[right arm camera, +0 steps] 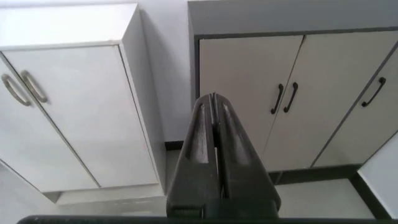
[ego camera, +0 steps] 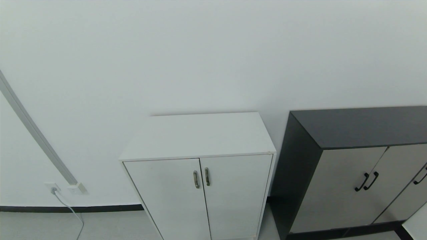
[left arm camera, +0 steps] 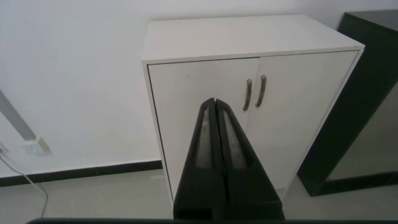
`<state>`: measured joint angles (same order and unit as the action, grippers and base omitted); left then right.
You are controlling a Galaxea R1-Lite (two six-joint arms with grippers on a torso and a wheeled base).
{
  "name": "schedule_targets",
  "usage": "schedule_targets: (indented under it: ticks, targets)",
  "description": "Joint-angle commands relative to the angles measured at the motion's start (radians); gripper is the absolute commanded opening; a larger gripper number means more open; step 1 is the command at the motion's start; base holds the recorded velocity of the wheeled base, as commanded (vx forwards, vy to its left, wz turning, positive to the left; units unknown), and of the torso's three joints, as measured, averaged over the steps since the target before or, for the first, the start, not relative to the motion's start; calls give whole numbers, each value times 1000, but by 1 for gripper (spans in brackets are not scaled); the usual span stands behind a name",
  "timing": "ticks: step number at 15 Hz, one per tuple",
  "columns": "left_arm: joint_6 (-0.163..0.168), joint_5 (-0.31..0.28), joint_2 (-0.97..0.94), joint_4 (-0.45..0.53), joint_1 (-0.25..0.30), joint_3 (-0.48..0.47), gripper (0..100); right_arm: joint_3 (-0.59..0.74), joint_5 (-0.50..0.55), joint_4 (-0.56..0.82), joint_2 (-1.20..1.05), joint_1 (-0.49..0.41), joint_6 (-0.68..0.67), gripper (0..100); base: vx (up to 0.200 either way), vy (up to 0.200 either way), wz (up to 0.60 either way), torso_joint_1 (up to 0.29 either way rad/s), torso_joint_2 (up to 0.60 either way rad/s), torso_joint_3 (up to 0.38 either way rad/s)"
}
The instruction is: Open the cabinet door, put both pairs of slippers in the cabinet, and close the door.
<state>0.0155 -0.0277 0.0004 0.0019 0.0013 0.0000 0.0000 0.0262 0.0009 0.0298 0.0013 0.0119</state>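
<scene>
The white cabinet stands on the floor against the pale wall, in the middle of the head view. Both its doors are shut flush: the left door and the right door meet at a centre seam. Two slim metal handles sit upright side by side at that seam. With the doors closed, the inside is hidden, so its contents cannot be told.

Just beside it, on the robot's right, stands a dark cabinet with grey doors, also shut, and black handles.

The left end effector hangs in front of the white cabinet, apart from it, its two fingers pressed together with nothing between them. The right end effector faces the dark cabinet's left door, fingers likewise closed tight and holding nothing.

Low on the wall to the robot's left, a socket has a cable plugged in that trails down towards the floor.
</scene>
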Motion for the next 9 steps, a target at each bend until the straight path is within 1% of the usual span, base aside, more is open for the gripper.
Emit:
schedule_targets:
  ticks: [1,9]
  targets:
    - [0,0,0,0,0,0,0,0,1,-1,-30,-1,-21,0,0,0,0,0,0,0]
    - [0,0,1,0,0,0,0,0,0,-1,-30,-1,-21,0,0,0,0,0,0,0]
